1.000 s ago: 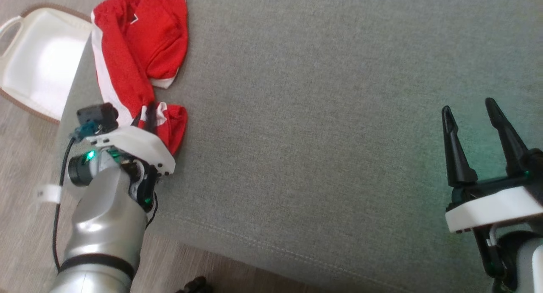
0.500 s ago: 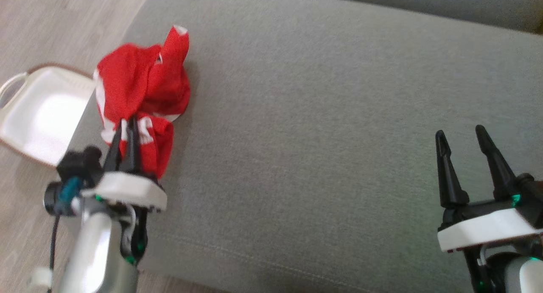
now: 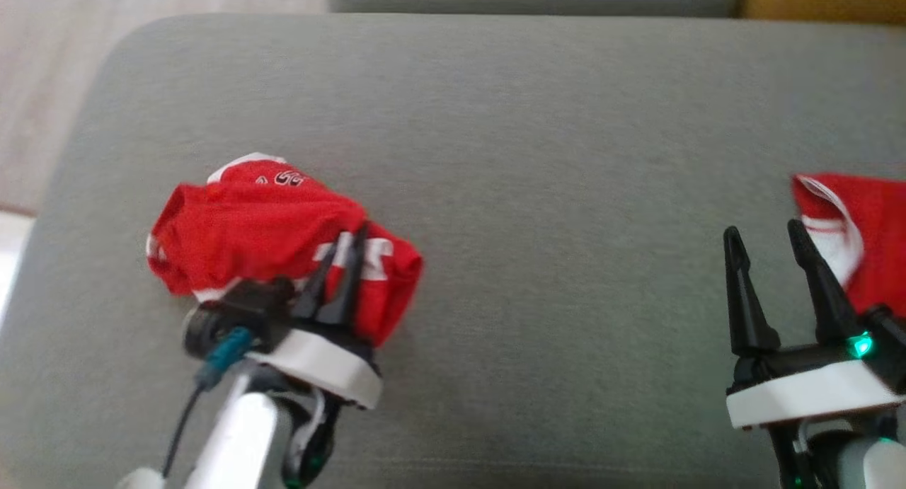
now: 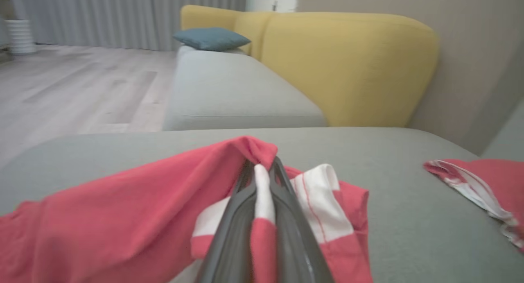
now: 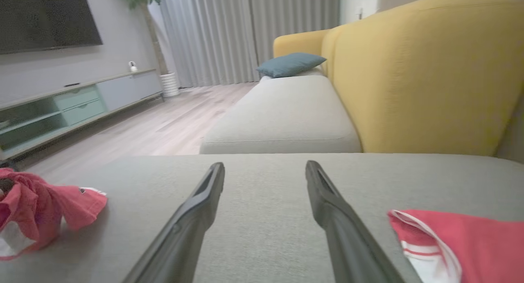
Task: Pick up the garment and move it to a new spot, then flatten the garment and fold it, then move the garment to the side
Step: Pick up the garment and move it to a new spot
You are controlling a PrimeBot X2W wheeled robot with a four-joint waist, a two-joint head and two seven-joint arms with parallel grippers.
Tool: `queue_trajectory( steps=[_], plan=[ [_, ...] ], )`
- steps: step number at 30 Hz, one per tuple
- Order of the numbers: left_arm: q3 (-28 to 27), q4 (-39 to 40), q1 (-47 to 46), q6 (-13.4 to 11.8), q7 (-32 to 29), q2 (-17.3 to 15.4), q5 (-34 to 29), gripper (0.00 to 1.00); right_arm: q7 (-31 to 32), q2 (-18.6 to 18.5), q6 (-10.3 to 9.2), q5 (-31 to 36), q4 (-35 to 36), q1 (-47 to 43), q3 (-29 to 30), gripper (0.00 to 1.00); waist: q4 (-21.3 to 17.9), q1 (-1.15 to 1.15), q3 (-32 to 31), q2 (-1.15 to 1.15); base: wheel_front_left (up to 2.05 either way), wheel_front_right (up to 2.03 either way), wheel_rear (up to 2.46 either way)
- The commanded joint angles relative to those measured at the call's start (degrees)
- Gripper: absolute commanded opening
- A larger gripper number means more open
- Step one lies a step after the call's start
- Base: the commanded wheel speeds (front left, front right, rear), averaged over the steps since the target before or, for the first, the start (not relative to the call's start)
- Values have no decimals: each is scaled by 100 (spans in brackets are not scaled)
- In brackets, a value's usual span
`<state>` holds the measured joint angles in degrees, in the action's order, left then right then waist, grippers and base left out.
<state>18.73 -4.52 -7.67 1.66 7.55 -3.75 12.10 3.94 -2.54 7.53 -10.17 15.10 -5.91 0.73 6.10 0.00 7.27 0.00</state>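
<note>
The garment (image 3: 255,227) is a red piece with white trim, bunched on the grey cushion (image 3: 531,156) at the left. My left gripper (image 3: 348,240) is shut on a fold of it at its right side. In the left wrist view the white and red cloth is pinched between the two fingers of the left gripper (image 4: 262,168), and the rest of the garment (image 4: 123,205) trails to the left. My right gripper (image 3: 762,234) stands open over bare cushion at the right, holding nothing. The right wrist view shows the right gripper (image 5: 264,166) with the garment (image 5: 37,209) far off to the left.
A second red and white piece of cloth (image 3: 863,227) lies at the cushion's right edge, just beside my right gripper. Wooden floor (image 3: 42,85) lies past the cushion's left edge. A yellow sofa back (image 4: 348,62) and a blue pillow (image 4: 211,37) stand beyond.
The camera has swung, so the white basket nearly left the view and a second red cloth came in. My left gripper carried the garment from the cushion's left edge further onto the cushion.
</note>
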Motion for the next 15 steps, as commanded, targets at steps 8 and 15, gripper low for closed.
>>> queue_trajectory(
  steps=[8, 15],
  plan=[
    [600, -95, -1152, 169, 33, 72, 95, 0, -237, -34, -4, -167, 97, 555, -252, 100, -1556, 0, 842, 0, 0, 0, 0],
    [1328, -567, -1802, 96, 58, 85, 371, 0, -515, -34, -4, -365, -118, 710, -324, 100, -2303, 0, 1365, 0, 0, 0, 0]
  ],
)
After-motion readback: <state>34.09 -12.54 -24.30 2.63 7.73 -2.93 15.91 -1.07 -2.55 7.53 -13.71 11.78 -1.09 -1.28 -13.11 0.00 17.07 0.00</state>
